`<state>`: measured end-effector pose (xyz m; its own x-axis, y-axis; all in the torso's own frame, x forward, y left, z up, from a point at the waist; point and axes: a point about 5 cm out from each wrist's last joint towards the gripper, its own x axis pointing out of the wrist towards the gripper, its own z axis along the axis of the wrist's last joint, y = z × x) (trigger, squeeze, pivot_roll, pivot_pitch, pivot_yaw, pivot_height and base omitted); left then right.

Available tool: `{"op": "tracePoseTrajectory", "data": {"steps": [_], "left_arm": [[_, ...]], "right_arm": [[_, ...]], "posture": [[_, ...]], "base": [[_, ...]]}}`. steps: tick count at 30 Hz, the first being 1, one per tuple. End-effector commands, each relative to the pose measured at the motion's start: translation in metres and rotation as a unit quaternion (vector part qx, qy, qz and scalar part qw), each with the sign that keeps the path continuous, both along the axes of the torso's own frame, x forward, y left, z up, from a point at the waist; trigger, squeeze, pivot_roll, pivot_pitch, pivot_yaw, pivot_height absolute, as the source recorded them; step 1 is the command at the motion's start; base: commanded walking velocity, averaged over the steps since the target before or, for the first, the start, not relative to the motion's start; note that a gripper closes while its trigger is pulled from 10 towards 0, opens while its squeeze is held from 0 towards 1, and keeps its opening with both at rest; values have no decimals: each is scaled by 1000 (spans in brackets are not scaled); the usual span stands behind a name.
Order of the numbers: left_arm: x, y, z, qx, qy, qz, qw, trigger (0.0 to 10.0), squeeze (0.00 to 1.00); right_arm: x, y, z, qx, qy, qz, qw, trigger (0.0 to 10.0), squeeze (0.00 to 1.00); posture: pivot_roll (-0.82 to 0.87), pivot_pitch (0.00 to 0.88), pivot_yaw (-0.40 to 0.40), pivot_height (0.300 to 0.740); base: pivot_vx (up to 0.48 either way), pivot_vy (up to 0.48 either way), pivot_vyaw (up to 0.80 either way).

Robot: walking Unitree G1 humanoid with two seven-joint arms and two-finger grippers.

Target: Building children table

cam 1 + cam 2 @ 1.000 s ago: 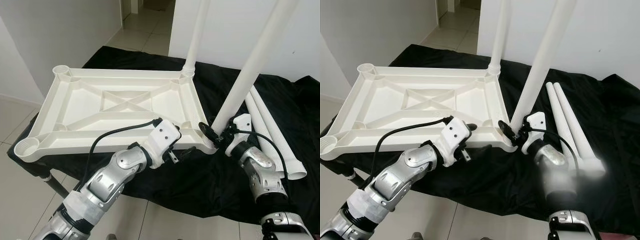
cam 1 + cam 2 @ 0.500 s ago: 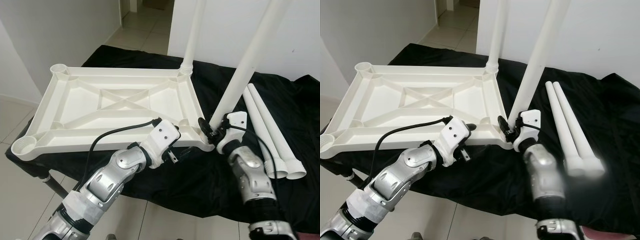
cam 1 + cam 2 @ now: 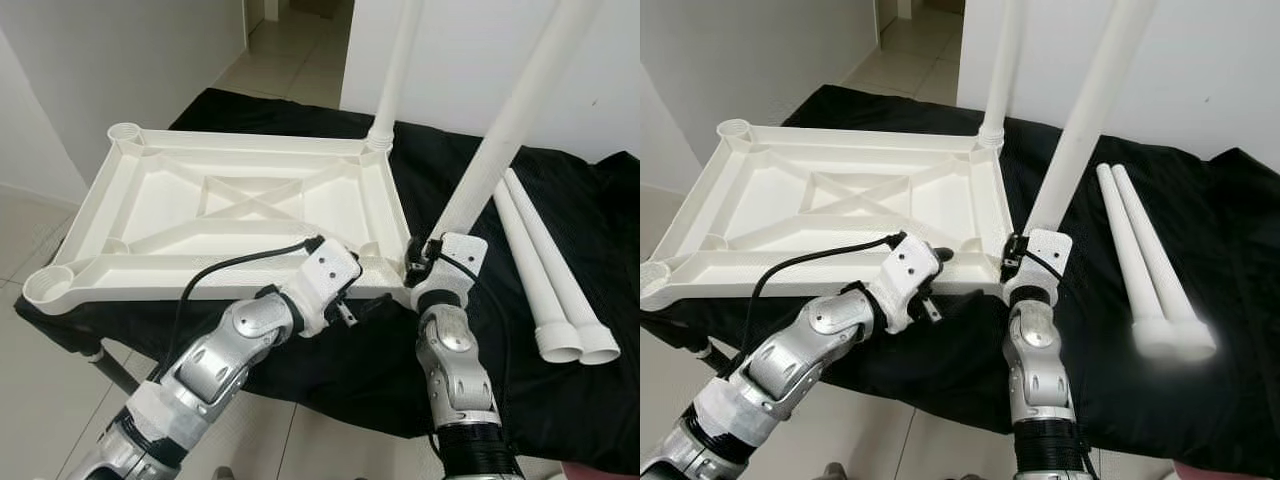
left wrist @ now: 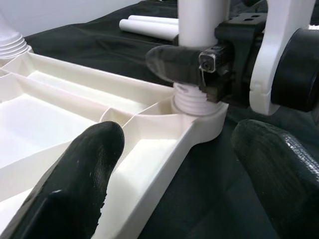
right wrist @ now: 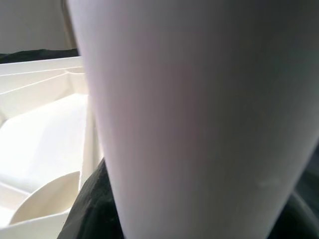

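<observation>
The white tabletop (image 3: 240, 215) lies upside down on a black cloth (image 3: 470, 330), its ribbed underside facing up. Two white legs already stand in the corner sockets on its right side: the far leg (image 3: 398, 70) and the near leg (image 3: 510, 130), which leans a little. The right gripper (image 3: 418, 262) is clamped round the base of the near leg, just above its threaded end in the socket (image 4: 199, 107). The left gripper (image 3: 362, 308) sits at the near edge of the tabletop, just beside that same corner, with its fingers (image 4: 84, 169) spread apart, one over the rim and one over the cloth. Two spare legs (image 3: 550, 280) lie side by side on the cloth, well off to the right. Tiled floor (image 3: 285, 45) and a white wall (image 3: 120, 60) lie beyond.
</observation>
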<state>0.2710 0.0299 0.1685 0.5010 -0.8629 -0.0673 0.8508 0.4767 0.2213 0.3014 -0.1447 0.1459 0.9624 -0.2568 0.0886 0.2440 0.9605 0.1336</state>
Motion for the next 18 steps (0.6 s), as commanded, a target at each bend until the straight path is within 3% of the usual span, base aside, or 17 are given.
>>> {"op": "tracePoseTrajectory", "data": {"steps": [1,9,10,18], "left_arm": [[-5,-3,-2,14,12,-56,998,10000,0],[-5,-2,-2,14,11,-53,998,10000,0],[-5,-2,-2,13,11,-52,998,10000,0],[-5,-1,-2,13,11,-49,999,10000,0]], "right_arm": [[-5,-4,-6,24,14,-30,999,10000,0],[-6,-17,1,12,8,-49,999,10000,0],[-6,-18,3,16,0,-39,999,10000,1000],[-7,-30,6,1,-23,-22,999,10000,1000]], "posture": [[6,86,-52,740],[9,86,-55,740],[9,85,-58,740],[8,89,-62,740]], "base": [[0,0,0],[0,0,0],[0,0,0],[0,0,0]]}}
